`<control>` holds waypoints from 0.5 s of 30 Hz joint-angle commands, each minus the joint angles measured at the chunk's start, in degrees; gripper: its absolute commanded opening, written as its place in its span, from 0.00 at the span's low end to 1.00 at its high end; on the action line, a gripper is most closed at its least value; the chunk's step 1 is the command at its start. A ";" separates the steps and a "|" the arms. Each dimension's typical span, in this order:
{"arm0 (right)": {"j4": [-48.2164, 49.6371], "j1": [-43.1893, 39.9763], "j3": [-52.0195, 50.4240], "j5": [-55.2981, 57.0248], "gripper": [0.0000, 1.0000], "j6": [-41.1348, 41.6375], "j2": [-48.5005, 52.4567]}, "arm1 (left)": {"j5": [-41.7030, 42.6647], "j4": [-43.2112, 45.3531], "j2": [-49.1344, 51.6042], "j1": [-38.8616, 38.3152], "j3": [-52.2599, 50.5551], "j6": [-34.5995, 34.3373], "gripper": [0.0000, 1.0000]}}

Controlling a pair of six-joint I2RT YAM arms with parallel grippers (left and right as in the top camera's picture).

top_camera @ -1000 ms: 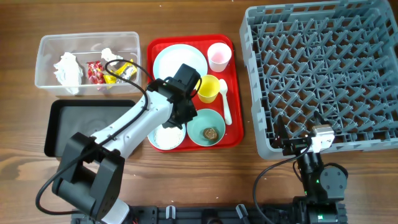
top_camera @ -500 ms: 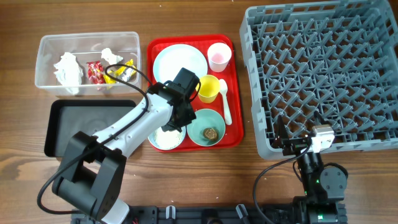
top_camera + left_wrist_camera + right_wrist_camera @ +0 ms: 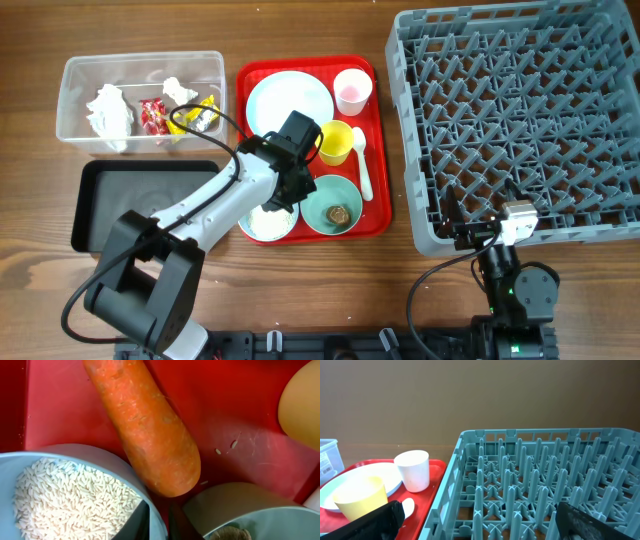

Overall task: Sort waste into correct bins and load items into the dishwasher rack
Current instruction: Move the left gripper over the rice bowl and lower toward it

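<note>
While the right arm sits at the near edge of the dishwasher rack (image 3: pixel 520 110), all the action is over on the red tray (image 3: pixel 378 120). The left gripper (image 3: pixel 159 524) is down at the rice bowl (image 3: pixel 100 452), its fingers drawn close on the rim, one tip inside beside the rice (image 3: pixel 70 500) and the other outside, a tight pinch on that edge. Just beside it the carrot (image 3: pixel 145 425) lies flat on the tray, blunt end between the rice bowl and the second bowl (image 3: pixel 250 502), where a small brown lump (image 3: pixel 230 535) sits. Yellow cup (image 3: pixel 335 142), plate (image 3: pixel 285 100), pink cup (image 3: pixel 352 90) and spoon (image 3: pixel 362 165) share the tray. The right gripper (image 3: pixel 485 520) has its fingers spread wide, facing the rack's pegs. Far left, tissues (image 3: pixel 110 110) and wrappers (image 3: pixel 155 115) lie in the clear tub (image 3: pixel 140 58), with the black tray (image 3: pixel 140 200) just beside it.
</note>
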 commanded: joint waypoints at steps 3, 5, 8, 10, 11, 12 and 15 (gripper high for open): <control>0.26 -0.13 -0.07 -0.94 1.00 -0.52 -0.35 | -1.20 -0.22 0.76 -0.26 -0.63 -0.79 0.09; 0.26 -0.13 -0.07 -0.94 1.00 -0.50 -0.35 | -1.20 -0.24 0.76 -0.26 -0.63 -0.79 0.06; 0.26 -0.13 -0.07 -0.92 1.00 -0.50 -0.35 | -1.22 -0.31 0.72 -0.26 -0.55 -0.74 0.04; 0.26 -0.13 -0.07 -0.94 1.00 -0.50 -0.35 | -1.38 -0.57 0.33 -0.11 -0.22 -0.72 0.04; 0.26 -0.13 -0.07 -0.94 1.00 -0.48 -0.35 | -1.81 -0.72 0.13 -0.09 -0.02 -0.70 0.04; 0.26 -0.13 -0.07 -0.94 1.00 -0.50 -0.35 | -2.54 -0.96 -0.28 -0.09 0.26 -0.46 0.04; 0.26 -0.13 -0.07 -0.92 1.00 -0.50 -0.35 | -2.51 -1.86 -1.97 -0.09 1.55 5.35 0.04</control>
